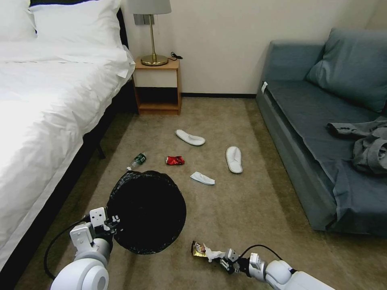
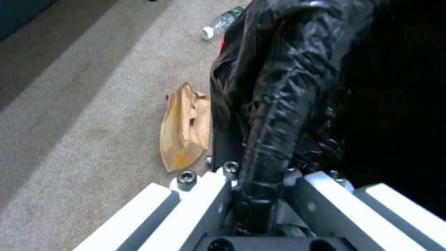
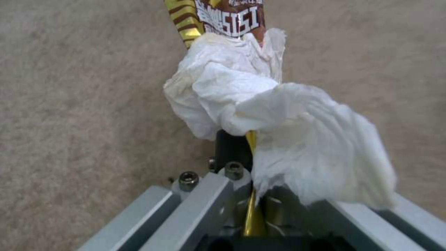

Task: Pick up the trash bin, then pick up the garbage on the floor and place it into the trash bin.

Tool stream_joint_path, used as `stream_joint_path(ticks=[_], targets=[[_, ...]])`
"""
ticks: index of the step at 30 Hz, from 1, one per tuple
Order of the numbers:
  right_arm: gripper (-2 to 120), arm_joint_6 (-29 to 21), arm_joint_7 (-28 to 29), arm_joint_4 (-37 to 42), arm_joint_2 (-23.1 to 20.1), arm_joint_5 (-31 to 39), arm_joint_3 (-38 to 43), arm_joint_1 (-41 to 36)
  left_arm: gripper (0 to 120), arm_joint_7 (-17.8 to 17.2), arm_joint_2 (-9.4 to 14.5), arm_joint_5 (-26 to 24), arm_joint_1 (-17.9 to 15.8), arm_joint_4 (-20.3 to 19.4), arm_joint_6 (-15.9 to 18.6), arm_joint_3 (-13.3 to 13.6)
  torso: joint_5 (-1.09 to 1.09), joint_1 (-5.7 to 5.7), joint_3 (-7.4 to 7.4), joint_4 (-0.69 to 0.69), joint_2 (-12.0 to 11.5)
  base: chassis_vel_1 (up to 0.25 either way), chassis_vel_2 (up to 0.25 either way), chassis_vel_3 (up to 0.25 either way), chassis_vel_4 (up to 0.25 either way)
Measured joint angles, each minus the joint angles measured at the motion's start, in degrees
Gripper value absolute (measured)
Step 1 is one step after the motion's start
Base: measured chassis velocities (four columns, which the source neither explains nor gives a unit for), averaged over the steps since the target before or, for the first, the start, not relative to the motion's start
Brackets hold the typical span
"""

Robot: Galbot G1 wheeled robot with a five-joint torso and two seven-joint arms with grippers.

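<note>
Left gripper [image 1: 114, 222] is holding the trash bin [image 1: 147, 211] by its near left rim, fingers clamped together on the rim and the glossy black bag folded over it; in the left wrist view the rim [image 2: 274, 115] is running straight between the two fingers. The bin is hanging tilted above the carpet floor [image 1: 250, 201], mouth facing up toward the head camera, between the bed [image 1: 44, 104] and the open middle of the floor. Right gripper [image 1: 221, 259] is sitting low near the front edge of the floor, to the right of the bin, fingers clamped on a brown-and-gold wrapper [image 1: 198, 249] together with a crumpled white tissue [image 1: 213, 254]; in the right wrist view the tissue [image 3: 288, 129] is bunching over the fingers and the wrapper [image 3: 218, 21] is sticking out beyond it. Other garbage is lying on the floor beyond the bin: a small green-labelled bottle [image 1: 138, 160] near the bed side, a crushed red can [image 1: 175, 160] just beside it toward the middle, a flat white tissue [image 1: 202, 178] nearer, and two white slippers [image 1: 190, 137] [image 1: 234, 159] well apart, farther toward the nightstand [image 1: 158, 86] and the sofa [image 1: 322, 133]. In the left wrist view a brown paper bag [image 2: 185, 129] is lying on the carpet just beside the bin's wall.
</note>
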Motion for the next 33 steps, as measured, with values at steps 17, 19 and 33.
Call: stream_joint_path(ticks=[17,19,33], targets=[[0,0.0,6.1,15.1,-5.1,-2.1,12.0,-4.8,0,-0.8,1.9,-2.2,-0.6,2.1,0.5,0.3,0.0,0.0,0.0,0.01,0.0,0.0,0.0,0.0,0.0],[0,-0.2,6.8,19.6,-6.6,-2.0,14.2,-6.0,0,-1.2,2.3,-3.2,-1.1,3.2,0.9,0.8,0.0,0.0,0.0,0.01,0.0,0.0,0.0,0.0,0.0],[0,-2.6,11.0,42.2,-18.6,0.1,28.6,-16.9,0,-4.7,7.4,-13.6,-5.6,9.1,4.0,6.9,-0.01,-0.01,0.0,0.0,0.0,0.0,0.0,0.0,0.0]])
